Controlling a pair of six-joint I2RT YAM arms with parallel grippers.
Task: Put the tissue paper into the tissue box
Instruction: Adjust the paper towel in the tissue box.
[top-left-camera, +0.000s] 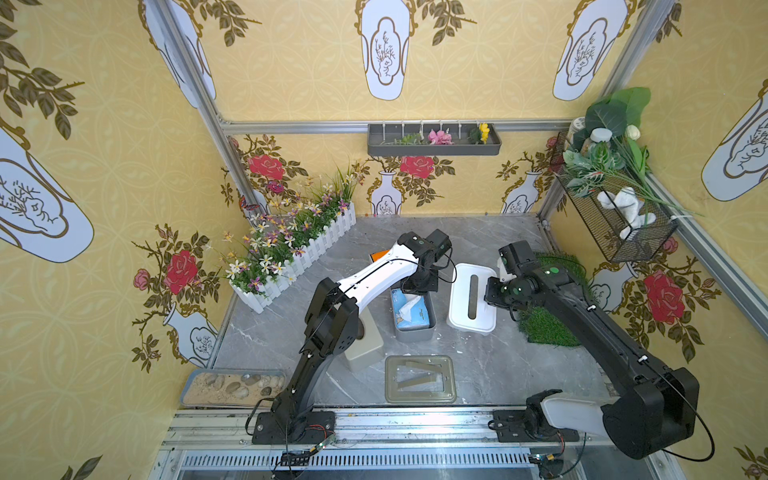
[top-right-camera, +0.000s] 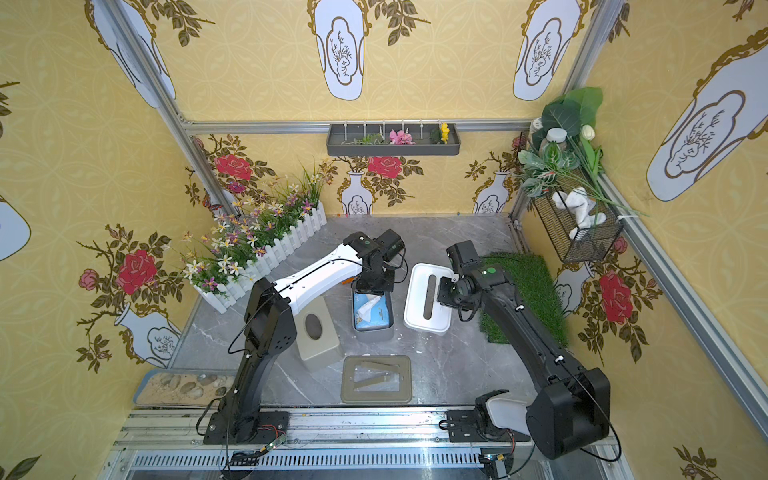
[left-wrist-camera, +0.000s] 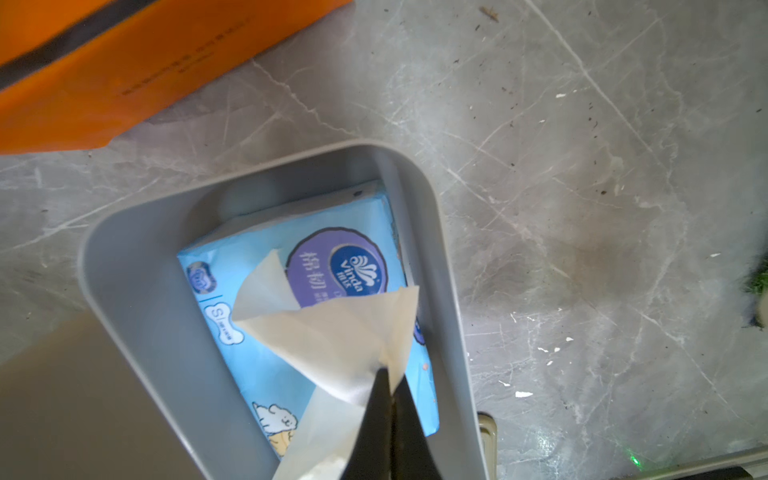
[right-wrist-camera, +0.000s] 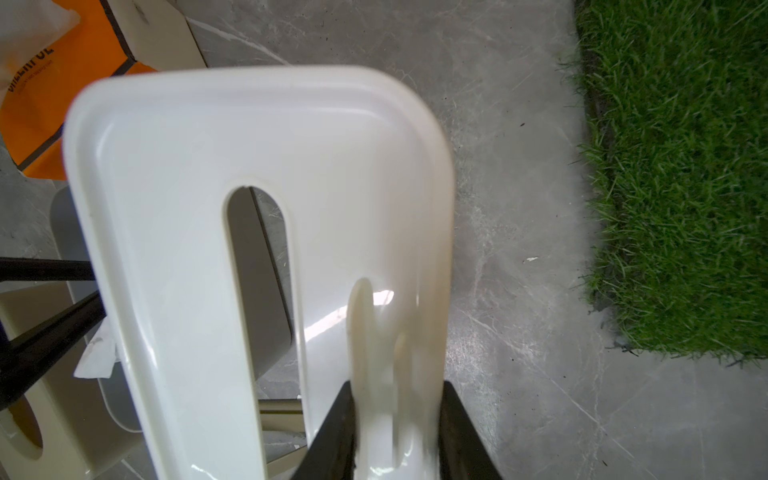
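The grey tissue box (top-left-camera: 415, 332) stands open at mid-table, and in the left wrist view its rim (left-wrist-camera: 137, 270) rings a blue pack of tissue paper (left-wrist-camera: 257, 365) lying inside. A white sheet of tissue paper (left-wrist-camera: 332, 332) stands up out of the pack. My left gripper (left-wrist-camera: 390, 374) is shut on the tip of that sheet, just above the box (top-right-camera: 374, 334). To the right, the white slotted lid (top-left-camera: 461, 299) hangs tilted above the table. My right gripper (right-wrist-camera: 395, 395) is shut on the lid's (right-wrist-camera: 187, 166) right edge.
A beige tissue cover (top-left-camera: 365, 340) stands left of the grey box, partly under my left arm. An olive frame (top-left-camera: 419, 380) lies in front. An orange carton (left-wrist-camera: 124, 62) sits behind the box. A grass mat (top-left-camera: 548, 324) lies at the right, a flower fence (top-left-camera: 291, 257) at the back left.
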